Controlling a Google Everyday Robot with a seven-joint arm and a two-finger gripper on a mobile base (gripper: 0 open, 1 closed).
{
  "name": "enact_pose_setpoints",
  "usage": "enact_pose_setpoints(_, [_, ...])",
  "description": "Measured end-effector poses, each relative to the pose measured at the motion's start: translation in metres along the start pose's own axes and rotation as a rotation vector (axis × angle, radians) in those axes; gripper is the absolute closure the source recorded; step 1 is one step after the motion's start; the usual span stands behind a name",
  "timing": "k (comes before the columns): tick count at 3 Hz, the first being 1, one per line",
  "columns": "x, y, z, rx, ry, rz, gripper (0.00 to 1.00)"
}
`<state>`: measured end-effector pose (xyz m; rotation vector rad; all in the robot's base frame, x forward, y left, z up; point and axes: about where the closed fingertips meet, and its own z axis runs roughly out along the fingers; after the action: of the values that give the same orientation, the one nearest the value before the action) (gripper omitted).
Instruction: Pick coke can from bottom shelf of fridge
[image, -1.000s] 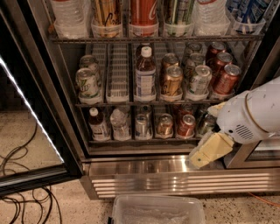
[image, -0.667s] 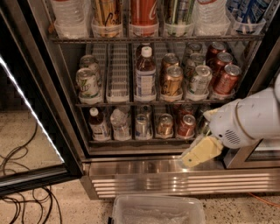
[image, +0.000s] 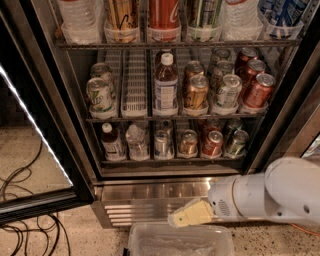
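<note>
Relative to the earlier frames, the white arm (image: 272, 194) has dropped and swung leftward, so that the gripper (image: 181, 218), formerly level with the lower edge of the fridge (image: 80, 131) opening, now lies in front of the ribbed steel base (image: 135, 209), just above the rim of a clear plastic bin (image: 150, 235) on the floor. The gripper appears as a pale yellow wedge pointing left; whether it is wide or narrow cannot be told, and it holds nothing visible. The coke can (image: 212, 143), red with a silver lid, stands upright on the bottom shelf (image: 150, 161), second lane from the right, well apart from the gripper and above it. A gold-brown can (image: 188, 143) stands in the lane just to its left, a green-and-silver can (image: 236, 143) just to its right. Further left on the same rack: a silver can (image: 161, 144), a clear bottle (image: 136, 143) and a dark bottle (image: 111, 143) with a white cap. The glass door (image: 35, 165) stands open at left, a lit strip along its edge; black cables (image: 25, 205) lie on the speckled floor below it
</note>
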<state>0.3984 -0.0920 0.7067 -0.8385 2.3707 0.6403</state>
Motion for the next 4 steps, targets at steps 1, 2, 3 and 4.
enact_pose_setpoints(1, [-0.004,-0.008,0.006,0.047,-0.031,0.001,0.00])
enact_pose_setpoints(2, [-0.004,-0.008,0.006,0.047,-0.031,0.001,0.00])
enact_pose_setpoints(3, [-0.004,-0.020,0.018,0.071,-0.087,0.016,0.00])
enact_pose_setpoints(4, [0.008,-0.040,0.034,0.139,-0.187,0.055,0.00])
